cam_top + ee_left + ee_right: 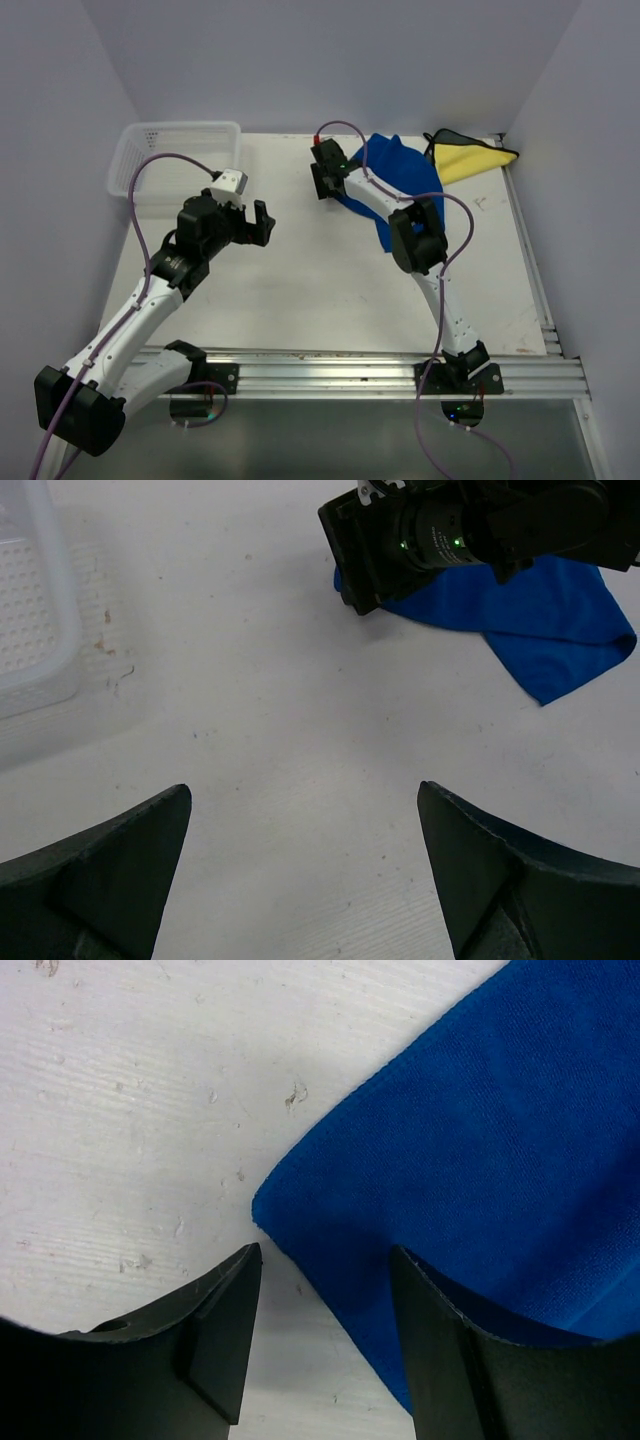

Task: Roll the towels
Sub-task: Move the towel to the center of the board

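A blue towel (408, 172) lies rumpled at the back of the table, partly under the right arm. A yellow towel (468, 160) with dark trim lies crumpled beside it at the back right. My right gripper (322, 188) is open at the blue towel's left corner. In the right wrist view the towel's corner (300, 1210) lies between the open fingers (225, 1330), low over the table. My left gripper (254, 228) is open and empty above bare table, left of the towel. The left wrist view shows the blue towel (545, 620) ahead.
A clear plastic basket (150, 165) stands at the back left and shows in the left wrist view (35, 670). The right arm's wrist (420, 540) lies over the towel. White walls close the back and sides. A metal rail (350, 375) runs along the near edge.
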Controlling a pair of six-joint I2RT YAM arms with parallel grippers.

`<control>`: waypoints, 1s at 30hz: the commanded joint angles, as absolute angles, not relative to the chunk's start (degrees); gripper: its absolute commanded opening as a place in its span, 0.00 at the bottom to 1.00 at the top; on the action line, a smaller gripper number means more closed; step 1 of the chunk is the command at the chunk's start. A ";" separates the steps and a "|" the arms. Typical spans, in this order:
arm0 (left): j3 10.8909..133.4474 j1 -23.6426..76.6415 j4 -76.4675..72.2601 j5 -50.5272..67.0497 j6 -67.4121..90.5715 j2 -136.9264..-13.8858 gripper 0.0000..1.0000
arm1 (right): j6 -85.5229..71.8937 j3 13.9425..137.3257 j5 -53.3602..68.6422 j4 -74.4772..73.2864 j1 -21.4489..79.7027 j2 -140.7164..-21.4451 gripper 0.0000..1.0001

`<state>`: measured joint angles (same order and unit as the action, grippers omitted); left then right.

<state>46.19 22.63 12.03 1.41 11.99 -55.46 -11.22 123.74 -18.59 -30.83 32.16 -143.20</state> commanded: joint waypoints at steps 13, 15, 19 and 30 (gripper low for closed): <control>47.81 22.76 10.90 3.96 13.01 -55.11 1.00 | -10.81 124.63 -13.80 -28.91 30.41 -145.37 0.25; 47.81 22.76 10.90 3.95 13.01 -55.28 1.00 | -10.64 124.19 -12.57 -29.35 30.50 -144.93 0.16; 47.90 22.76 10.99 4.39 13.18 -55.46 1.00 | -11.42 121.21 -9.68 -29.09 30.50 -139.86 0.04; 47.73 22.85 10.90 3.78 13.53 -54.32 1.00 | -13.98 113.82 -17.90 -34.36 31.20 -113.92 0.00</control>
